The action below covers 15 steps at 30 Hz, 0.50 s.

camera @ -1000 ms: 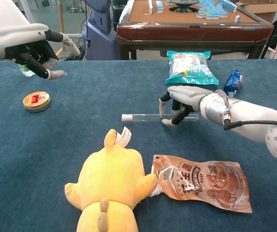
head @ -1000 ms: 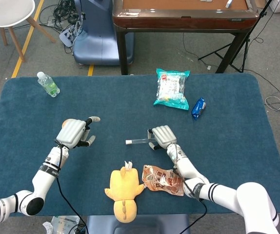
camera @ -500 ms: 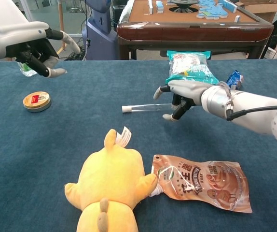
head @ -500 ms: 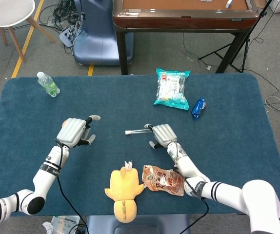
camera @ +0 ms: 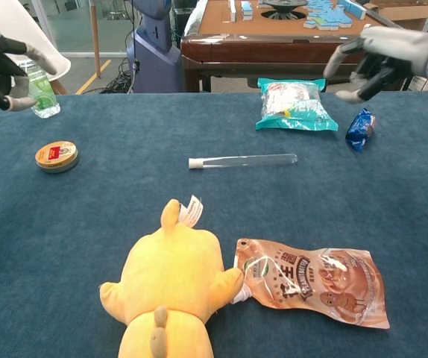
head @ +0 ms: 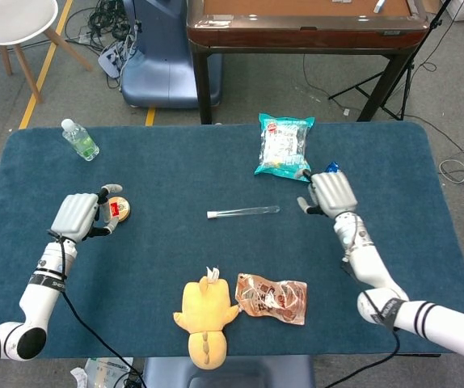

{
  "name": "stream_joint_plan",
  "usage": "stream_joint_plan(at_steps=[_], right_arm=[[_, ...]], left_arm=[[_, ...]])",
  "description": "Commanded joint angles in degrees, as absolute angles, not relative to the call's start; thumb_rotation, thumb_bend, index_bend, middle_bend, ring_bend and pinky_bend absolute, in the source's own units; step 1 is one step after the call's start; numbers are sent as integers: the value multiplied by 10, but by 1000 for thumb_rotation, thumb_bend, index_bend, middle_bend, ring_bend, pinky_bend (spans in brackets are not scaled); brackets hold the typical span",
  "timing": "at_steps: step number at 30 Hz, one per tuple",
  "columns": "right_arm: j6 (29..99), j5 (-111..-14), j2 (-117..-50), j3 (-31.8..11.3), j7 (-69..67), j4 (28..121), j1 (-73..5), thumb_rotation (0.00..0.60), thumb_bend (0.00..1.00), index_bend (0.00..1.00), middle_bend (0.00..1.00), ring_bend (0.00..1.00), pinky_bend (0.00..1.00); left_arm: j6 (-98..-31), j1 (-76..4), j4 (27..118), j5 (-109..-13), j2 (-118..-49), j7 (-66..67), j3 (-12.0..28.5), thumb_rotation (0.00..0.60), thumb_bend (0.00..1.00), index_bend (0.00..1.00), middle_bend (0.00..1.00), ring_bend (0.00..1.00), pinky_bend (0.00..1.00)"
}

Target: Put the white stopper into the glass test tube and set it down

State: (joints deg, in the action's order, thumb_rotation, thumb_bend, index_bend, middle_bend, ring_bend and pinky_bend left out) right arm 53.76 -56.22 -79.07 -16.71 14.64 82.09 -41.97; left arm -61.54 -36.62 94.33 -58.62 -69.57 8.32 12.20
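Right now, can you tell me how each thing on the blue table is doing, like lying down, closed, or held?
Glass test tube: lying flat, white stopper in its end, not held.
Small plastic bottle: standing upright, capped.
Round tin: flat, lid on.
Teal snack bag: lying, sealed.
Brown snack pouch: lying flat.
Yellow plush toy: lying down.
Left hand: raised, holding nothing.
Right hand: raised, holding nothing.

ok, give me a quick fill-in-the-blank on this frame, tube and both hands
1. The glass test tube lies ____ on the table, with no hand touching it.
2. The white stopper sits in the tube's ____ end, seen in chest view.
3. The right hand holds ____.
4. The left hand is next to the round ____.

Missing words: flat; left; nothing; tin
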Motion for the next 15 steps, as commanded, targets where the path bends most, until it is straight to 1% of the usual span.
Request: stream_joint_plan(at_steps=[1,3,6,10,12,15], right_arm=[[578,-576,-715,-148,134,879,-363,600,362,407,718,760,934],[588,-585,-684,-136,121,898,-340,600,363,417,645,657,826],[609,-615,-641,-113,97,920,-302,600,364,418,563,548,697],[655,-667,-610,-80,68,927,-251,600,364,418,536,513,651],[676,-686,-605,-69,58,925,-231,600,364,418,524,495,625],[711,-716,-605,-53,38,919,-202,600,364,418,520,492,620]], left_arm=[[-630,-346,939,-584,-687,79,111,600,342,235,581,562,645],[-644,-331,937,-587,-684,72,106,600,342,234,554,536,615],[-668,-304,934,-594,-681,59,95,600,342,229,511,496,574],[-703,-266,938,-609,-678,46,80,600,342,228,475,468,539],[-719,-251,945,-618,-676,45,72,600,342,228,471,459,521],[-751,-226,959,-634,-674,51,60,600,342,226,466,447,496]])
